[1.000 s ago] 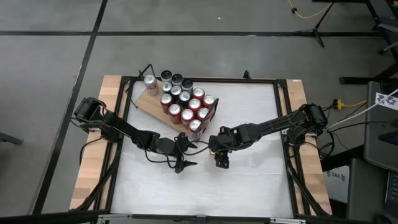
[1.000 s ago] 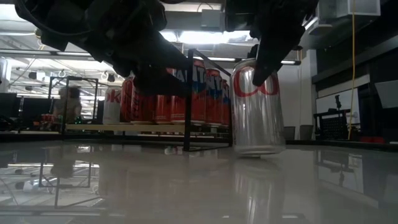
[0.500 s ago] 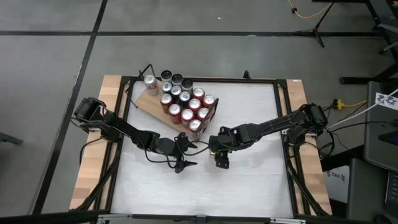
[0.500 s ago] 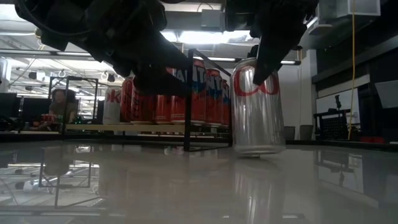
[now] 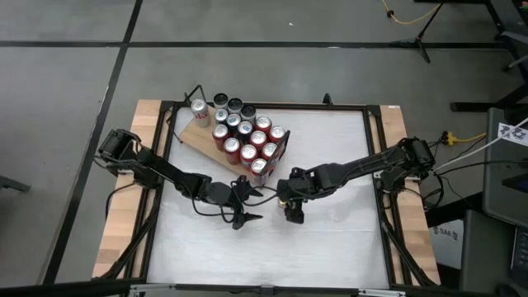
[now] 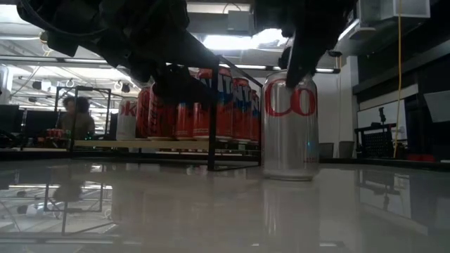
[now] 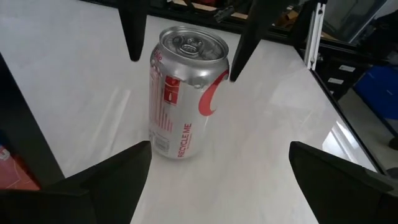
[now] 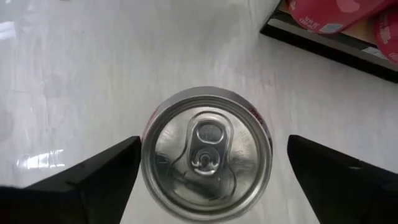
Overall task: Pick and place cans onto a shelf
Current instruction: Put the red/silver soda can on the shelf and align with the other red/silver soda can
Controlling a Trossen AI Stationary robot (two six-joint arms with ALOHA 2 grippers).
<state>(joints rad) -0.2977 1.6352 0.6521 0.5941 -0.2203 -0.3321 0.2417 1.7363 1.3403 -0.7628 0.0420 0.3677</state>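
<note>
Standing upright on the table, the silver can (image 8: 206,152) sits directly beneath the right pincer (image 5: 292,213), fingers spread apart.

Can (image 6: 290,125) on table (image 6: 211,211), beside shelf (image 6: 140,143)

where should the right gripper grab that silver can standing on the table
Grip the silver can across its round side wall just below the rim, coming straight down from above. It stands upright, and the open right gripper already straddles it, a finger on each side.
</note>
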